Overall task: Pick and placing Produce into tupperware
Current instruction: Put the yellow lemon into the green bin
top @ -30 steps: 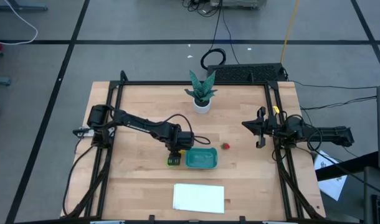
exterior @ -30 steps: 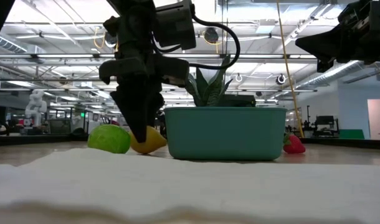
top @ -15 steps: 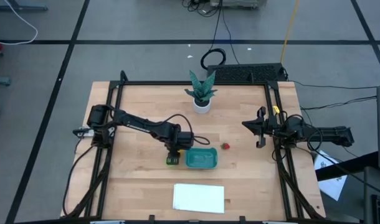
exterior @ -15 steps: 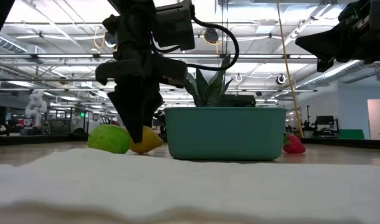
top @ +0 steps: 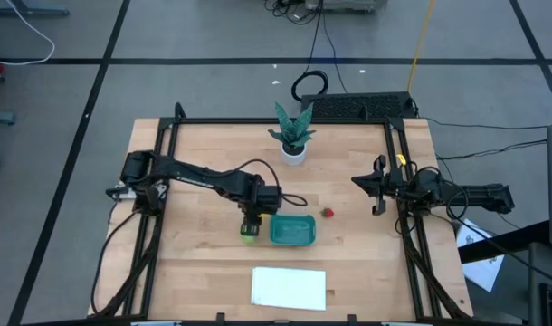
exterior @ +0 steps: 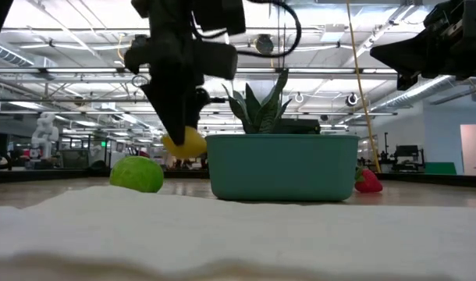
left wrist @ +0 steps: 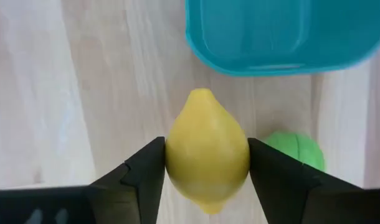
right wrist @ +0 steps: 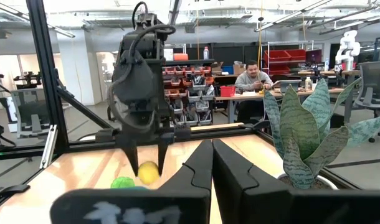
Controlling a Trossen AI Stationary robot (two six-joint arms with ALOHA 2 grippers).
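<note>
My left gripper hangs just left of the teal tub, shut on the yellow lemon. The lime-green fruit rests on the table below it, beside the tub's left wall. The small red fruit lies on the wood to the tub's right. In the left wrist view the lemon sits between both fingers, with the lime and the tub beneath. My right gripper waits, shut, near the table's right edge. My left gripper pinches the yellow lemon across its widest middle, one finger on each side. The fingers come from above, pointing down. The lemon is lifted clear of the table and sits at the fingers' lower ends, about level with the tub's rim.
A potted plant in a white pot stands at the table's far middle. A flat white sheet lies near the front edge. A black frame rails the table's sides. A person sits far beyond the table.
My left gripper has risen straight up with the yellow lemon between its fingers. The lemon lay on the table beside the lime; now it hangs clear at about the height of the tub's rim. The lime and the tub have stayed in place.
</note>
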